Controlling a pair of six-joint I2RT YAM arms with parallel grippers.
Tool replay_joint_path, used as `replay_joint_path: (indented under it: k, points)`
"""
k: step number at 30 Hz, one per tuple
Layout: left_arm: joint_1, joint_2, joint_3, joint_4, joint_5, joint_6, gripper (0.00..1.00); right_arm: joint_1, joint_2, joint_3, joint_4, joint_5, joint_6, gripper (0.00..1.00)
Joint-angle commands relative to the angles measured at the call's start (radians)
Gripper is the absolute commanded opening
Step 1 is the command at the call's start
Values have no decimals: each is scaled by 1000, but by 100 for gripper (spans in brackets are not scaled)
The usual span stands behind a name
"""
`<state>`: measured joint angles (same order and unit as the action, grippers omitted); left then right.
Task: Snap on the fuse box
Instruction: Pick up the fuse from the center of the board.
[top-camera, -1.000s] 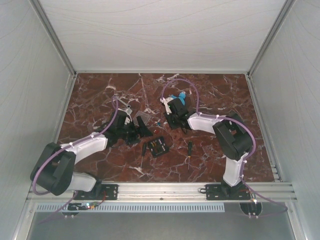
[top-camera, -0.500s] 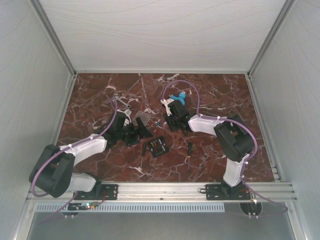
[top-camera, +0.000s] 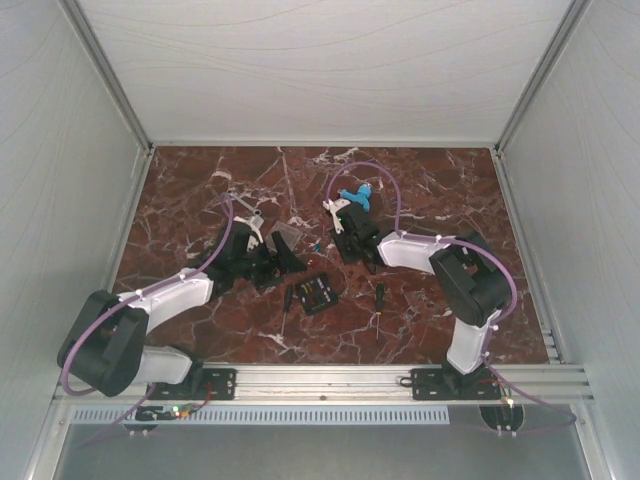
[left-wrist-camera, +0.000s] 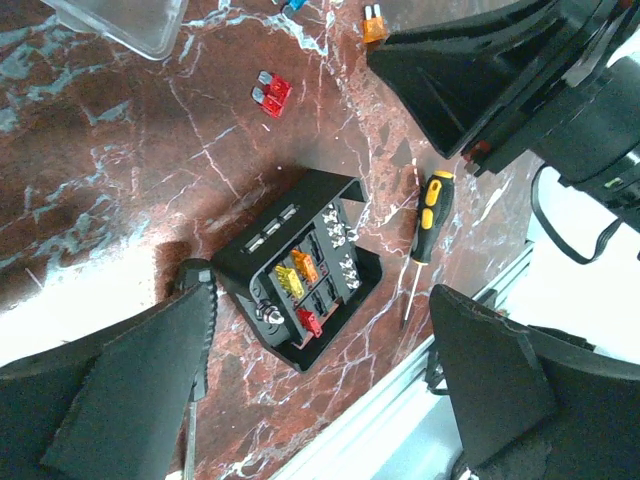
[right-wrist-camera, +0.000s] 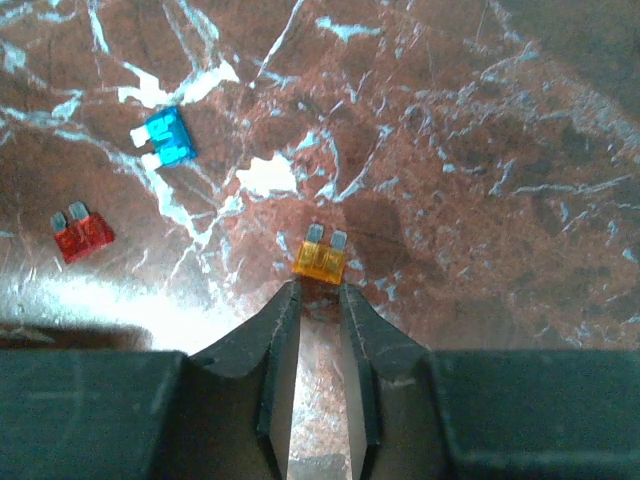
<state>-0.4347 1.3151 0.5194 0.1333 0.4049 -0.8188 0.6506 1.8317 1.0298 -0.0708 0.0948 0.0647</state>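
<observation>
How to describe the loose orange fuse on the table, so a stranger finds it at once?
On the red marble table, look just ahead of the right gripper. A small orange fuse lies flat there, prongs pointing away. The blue fuse and red fuse nearby lie off to one side.

Room is free above and in front of the fuse box (top-camera: 318, 293); 2 tools flank it, the left screwdriver (top-camera: 288, 298) just beside, the right screwdriver (top-camera: 379, 300) near, with loose fuses (left-wrist-camera: 272, 93) beyond.
</observation>
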Motion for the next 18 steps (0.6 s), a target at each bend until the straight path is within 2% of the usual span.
replay_joint_path:
  k: [1,10,14,18]
  points:
    - [4,-20,19,77,34,-23,89,19,-56,-51,-46,-8,-7,18]
    - [8,-4,77,112,61,-30,79,51,-213,-101,-16,-42,-28,18]
    - [9,-13,84,111,56,-33,80,51,-190,-77,-29,68,38,32]
    - [10,-28,76,90,39,-27,82,49,-154,-60,2,108,126,40]
